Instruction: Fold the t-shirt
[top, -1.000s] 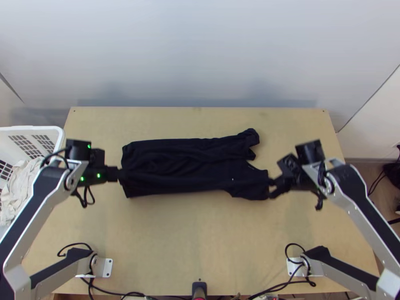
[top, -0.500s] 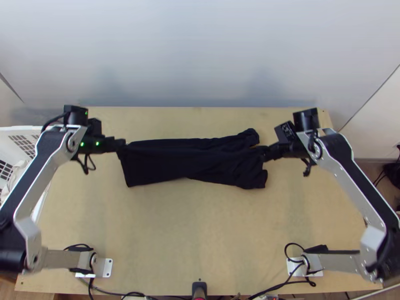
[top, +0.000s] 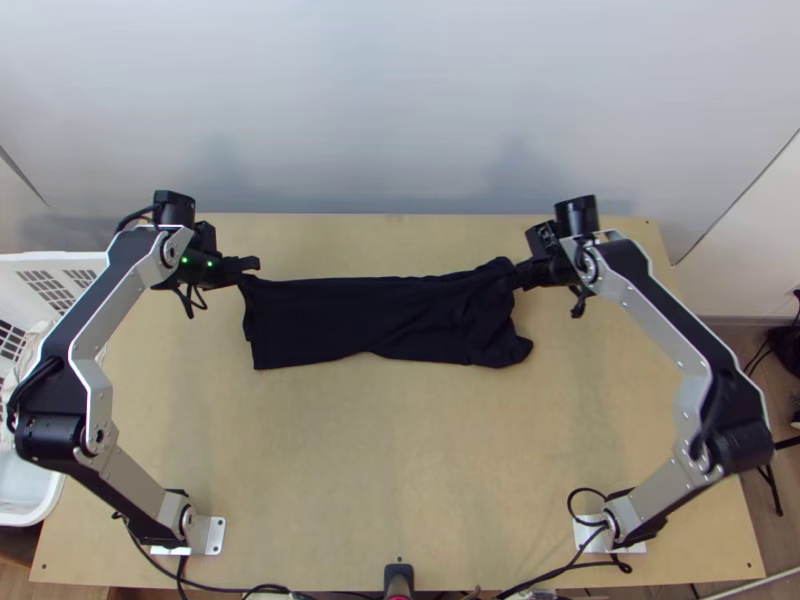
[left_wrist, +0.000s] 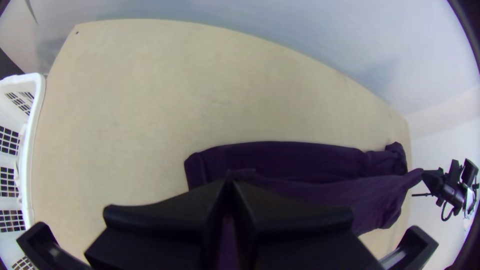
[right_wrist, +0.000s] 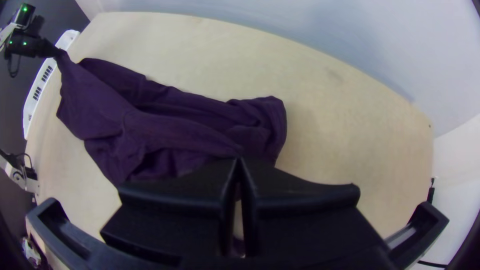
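Observation:
In the top view the dark t-shirt (top: 385, 318) lies as a long folded strip across the table's middle. My left gripper (top: 248, 272) is shut on the shirt at its far left corner; my right gripper (top: 522, 274) is shut on it near the far right end. Between them a raised edge stretches above the lower layer. The left wrist view has the shirt (left_wrist: 300, 155) running away from the left gripper (left_wrist: 229, 186), whose fingers meet on the cloth. Held cloth of the shirt (right_wrist: 170, 135) rises to the right gripper (right_wrist: 239, 162) in the right wrist view.
A white basket (left_wrist: 36, 115) with light cloth stands at the table's left edge. Bare wooden table (top: 400, 450) lies nearer than the shirt. Cables and a small black device (top: 398, 578) are at the near edge.
Both grippers have moved up the picture, away from the bases, carrying the shirt's near edge over toward its far side. The right gripper has also shifted somewhat left.

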